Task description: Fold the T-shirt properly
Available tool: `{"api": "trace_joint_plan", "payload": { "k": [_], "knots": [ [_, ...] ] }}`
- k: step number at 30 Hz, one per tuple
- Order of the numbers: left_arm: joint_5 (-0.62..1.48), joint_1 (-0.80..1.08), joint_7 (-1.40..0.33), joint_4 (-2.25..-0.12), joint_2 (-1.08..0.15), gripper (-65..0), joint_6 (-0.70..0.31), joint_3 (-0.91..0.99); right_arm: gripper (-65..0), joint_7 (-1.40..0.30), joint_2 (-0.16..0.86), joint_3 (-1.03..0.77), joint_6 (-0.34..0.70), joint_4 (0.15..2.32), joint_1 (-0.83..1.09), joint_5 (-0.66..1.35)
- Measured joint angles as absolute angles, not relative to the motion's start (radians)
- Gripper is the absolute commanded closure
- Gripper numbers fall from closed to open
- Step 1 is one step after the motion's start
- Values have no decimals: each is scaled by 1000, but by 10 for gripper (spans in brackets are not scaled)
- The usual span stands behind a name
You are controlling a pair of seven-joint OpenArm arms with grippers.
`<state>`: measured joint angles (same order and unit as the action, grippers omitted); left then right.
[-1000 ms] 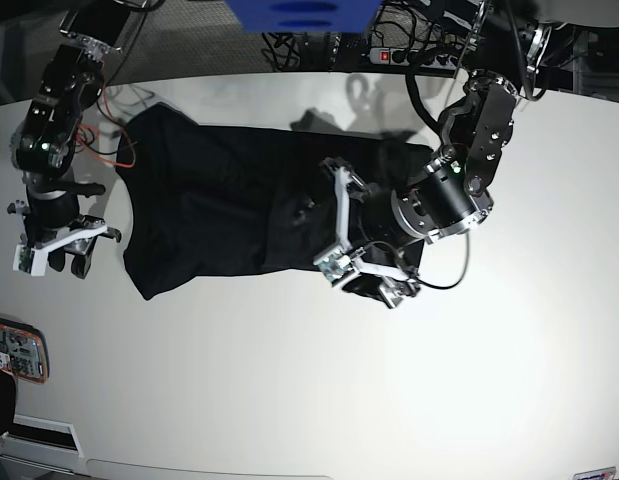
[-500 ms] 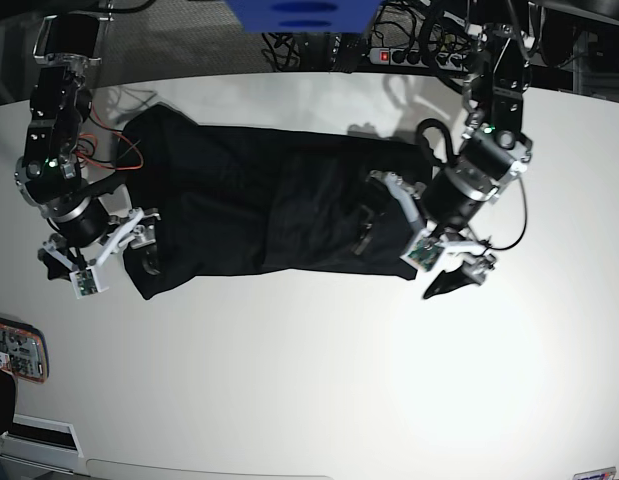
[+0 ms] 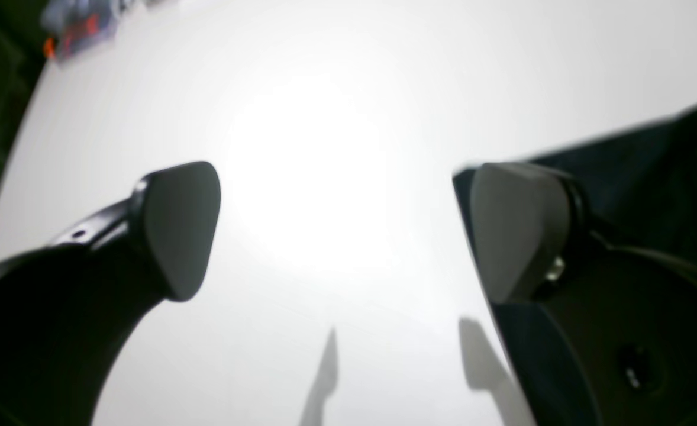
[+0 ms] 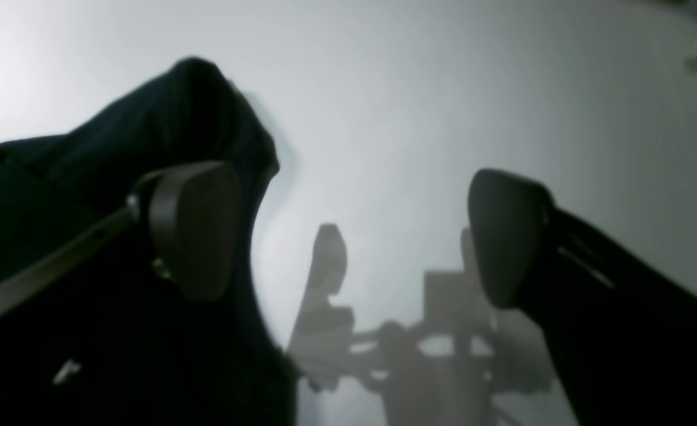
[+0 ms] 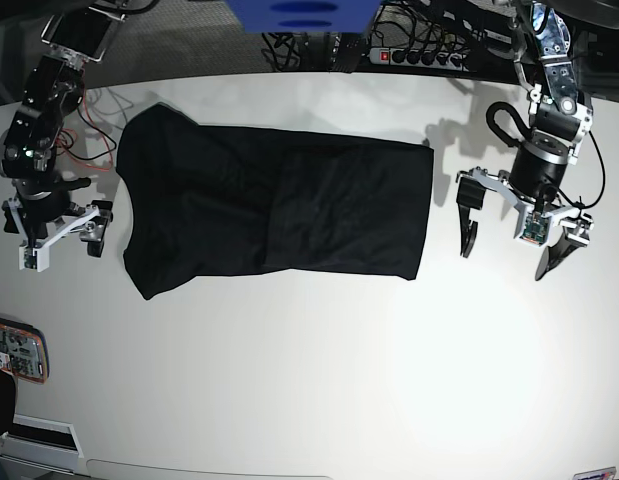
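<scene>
The black T-shirt [image 5: 279,205] lies flat across the middle of the white table [image 5: 309,380], its right part doubled over in a darker panel. My left gripper [image 5: 503,260] hovers to the right of the shirt, apart from it, open and empty. In the left wrist view the left gripper [image 3: 348,236] frames bare table, with the T-shirt [image 3: 650,177] behind its right finger. My right gripper [image 5: 61,250] stands off the shirt's left edge, open and empty. In the right wrist view the right gripper [image 4: 348,236] spans bare table, and the T-shirt [image 4: 88,177] lies under its left finger.
A power strip [image 5: 409,55] and cables run along the back edge, beside a blue object [image 5: 299,12]. Red wires [image 5: 104,150] lie near the shirt's upper left corner. A small orange-edged device [image 5: 14,350] sits at the table's left edge.
The left gripper has drawn away rightward off the shirt's right end. The right gripper opened wider, moved toward the shirt's lower left corner, then pulled back left. The shirt now lies flatter.
</scene>
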<state>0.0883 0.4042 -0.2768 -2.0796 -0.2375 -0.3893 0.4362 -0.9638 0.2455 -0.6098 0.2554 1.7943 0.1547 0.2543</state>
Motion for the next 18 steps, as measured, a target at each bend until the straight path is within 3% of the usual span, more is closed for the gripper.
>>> {"api": "trace_joint_plan", "payload": {
  "k": [18],
  "knots": [
    [85,429,-284,-2079,-261,-650,-387,487,-575,-965,124,-643,251,1661,161,254]
  ]
}}
